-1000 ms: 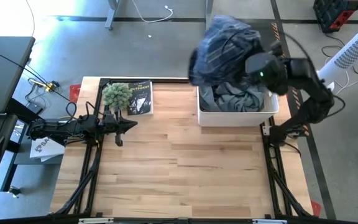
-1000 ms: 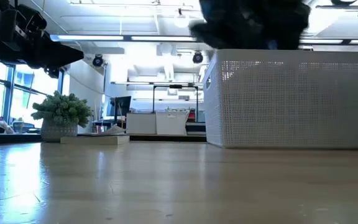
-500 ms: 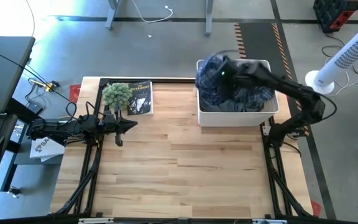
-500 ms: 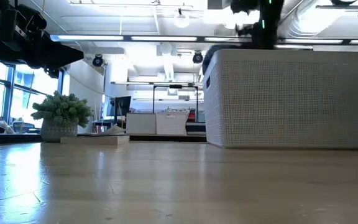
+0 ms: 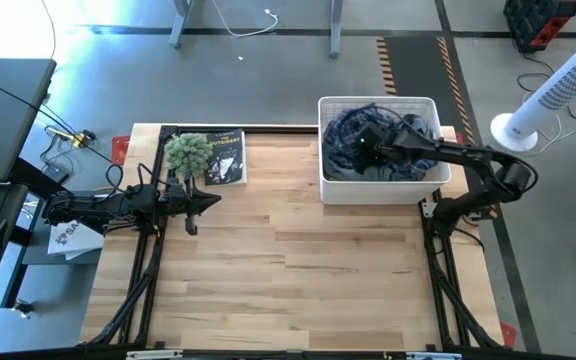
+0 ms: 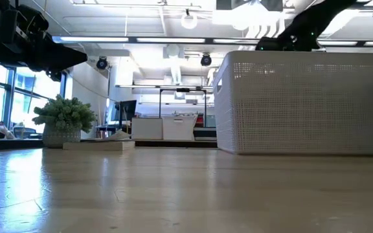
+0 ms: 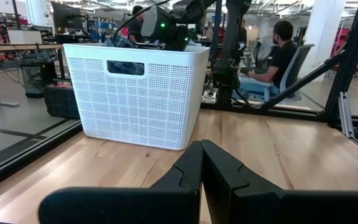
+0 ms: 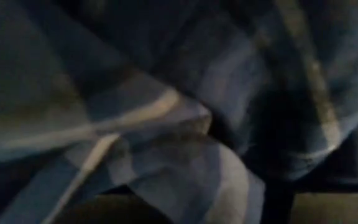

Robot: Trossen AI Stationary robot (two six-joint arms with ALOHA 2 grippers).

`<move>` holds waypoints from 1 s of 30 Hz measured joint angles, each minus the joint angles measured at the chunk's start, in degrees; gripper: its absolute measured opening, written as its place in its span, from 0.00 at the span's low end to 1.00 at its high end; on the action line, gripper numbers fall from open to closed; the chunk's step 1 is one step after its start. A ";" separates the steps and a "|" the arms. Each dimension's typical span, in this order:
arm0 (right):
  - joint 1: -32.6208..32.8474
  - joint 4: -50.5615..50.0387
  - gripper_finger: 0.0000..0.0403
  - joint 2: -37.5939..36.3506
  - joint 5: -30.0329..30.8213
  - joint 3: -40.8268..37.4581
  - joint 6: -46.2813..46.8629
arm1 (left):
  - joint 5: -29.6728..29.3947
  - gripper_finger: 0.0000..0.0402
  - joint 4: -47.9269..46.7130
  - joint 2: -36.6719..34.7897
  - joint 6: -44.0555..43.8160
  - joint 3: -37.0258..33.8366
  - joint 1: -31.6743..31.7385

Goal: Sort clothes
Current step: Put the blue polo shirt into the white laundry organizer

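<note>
The navy-and-white plaid shirt (image 5: 343, 135) lies bunched in the white basket (image 5: 378, 192) at the table's far right, on top of a grey-blue garment (image 5: 368, 173). My right gripper (image 5: 365, 150) reaches down into the basket among the folds, and plaid cloth (image 8: 166, 124) fills its wrist view. In the low view the right arm (image 6: 296, 35) shows, above the basket's rim. My left gripper (image 5: 213, 200) waits shut at the table's left side, level, touching nothing. The other clothes do not show. My right gripper is shut on the plaid shirt inside the basket, slanting down from the right. The shirt's own folds (image 8: 185, 118) hide the fingers, so which part they hold cannot be told. The shirt lies in the basket, slack.
A green fuzzy plant (image 5: 187, 152) and a dark book (image 5: 225, 157) stand at the far left. The bare wooden table top (image 5: 288, 270) stretches between the arms. Beyond the table a seated person (image 7: 284, 53) shows in the room.
My right gripper has gone down into the basket with the plaid shirt, tipping from near level to pointing steeply down. The shirt, which hung lifted high over the basket's far left corner, has sunk into the basket and now lies bunched there.
</note>
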 joint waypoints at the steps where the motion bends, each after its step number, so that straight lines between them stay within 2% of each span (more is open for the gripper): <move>1: 0.20 -0.95 0.07 -0.05 -0.19 0.87 -0.16 | -0.01 0.00 -0.02 -0.01 0.00 0.00 0.01; 4: 0.94 -5.56 0.11 -1.57 -2.00 5.41 -1.98 | 0.00 0.00 -0.04 0.01 0.00 0.00 0.02; 14: 1.30 -32.53 0.37 -3.23 -12.45 30.15 -0.54 | 0.01 0.00 -0.02 0.01 0.00 0.00 0.01; 18: 1.30 -39.31 0.40 -3.29 -17.04 37.85 1.27 | 0.01 0.00 -0.02 0.01 0.00 0.00 0.02; 22: 1.32 -44.31 0.40 -3.38 -16.65 44.38 4.00 | 0.01 0.00 -0.03 0.01 0.00 0.00 0.02; 26: 2.18 -38.81 0.40 -5.05 -13.03 46.60 -1.99 | 0.01 0.00 -0.02 0.01 0.00 0.00 0.02; 30: 3.34 -19.84 0.40 -9.11 -10.01 40.08 -8.28 | 0.01 0.00 -0.04 0.01 -0.02 0.00 0.02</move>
